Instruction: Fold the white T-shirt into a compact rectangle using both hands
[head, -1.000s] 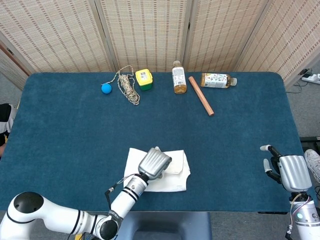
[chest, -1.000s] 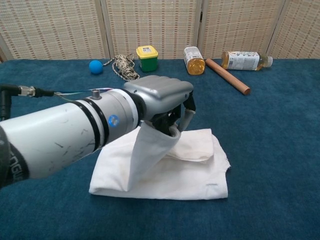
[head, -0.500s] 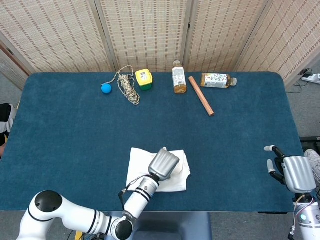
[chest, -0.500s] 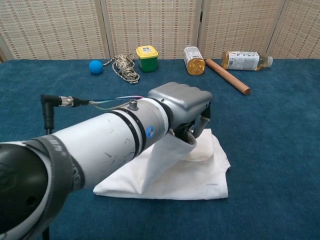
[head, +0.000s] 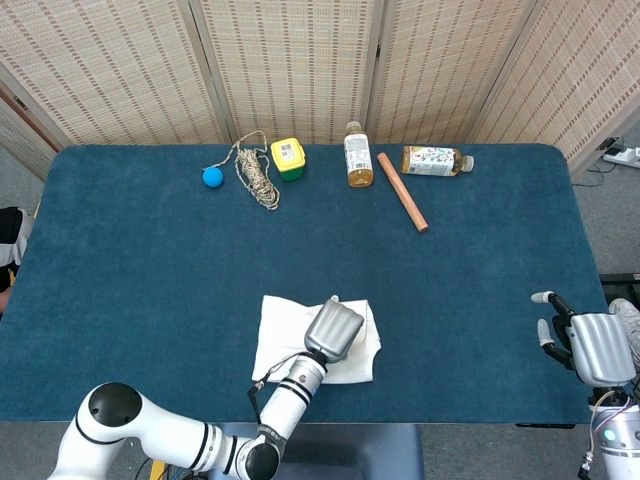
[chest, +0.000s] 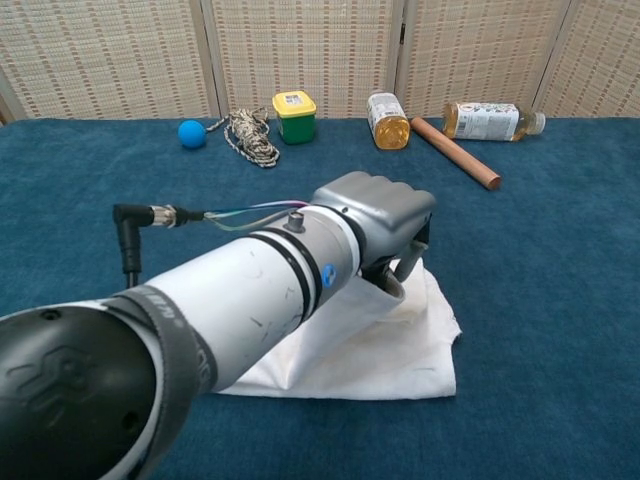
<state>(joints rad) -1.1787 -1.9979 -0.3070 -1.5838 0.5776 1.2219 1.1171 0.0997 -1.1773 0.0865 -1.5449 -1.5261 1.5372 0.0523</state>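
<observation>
- Pinching a fold of the white T-shirt (chest: 400, 345) with the left hand (chest: 385, 215), fingers curled on the cloth, near the front edge of the blue surface (head: 130, 270).
- Judged mid-fold: next, lay the flap flat, then let go.
- Idling at the right edge: right hand (head: 590, 345), fingers apart, empty.
- Plenty of open room all round; wooden stick (head: 402, 191) and bottles well apart.

lab / robot test cell | woven folding screens (head: 290, 65) wall off the back | desk (head: 120, 270) covered in blue carpet-like cloth | unrelated props lined along far edge: blue ball (head: 212, 177), rope coil (head: 256, 172), yellow-lidded tub (head: 288, 157), two bottles (head: 358, 155), wooden stick (head: 401, 191) | power strip (head: 625, 155) on grey floor at right
</observation>
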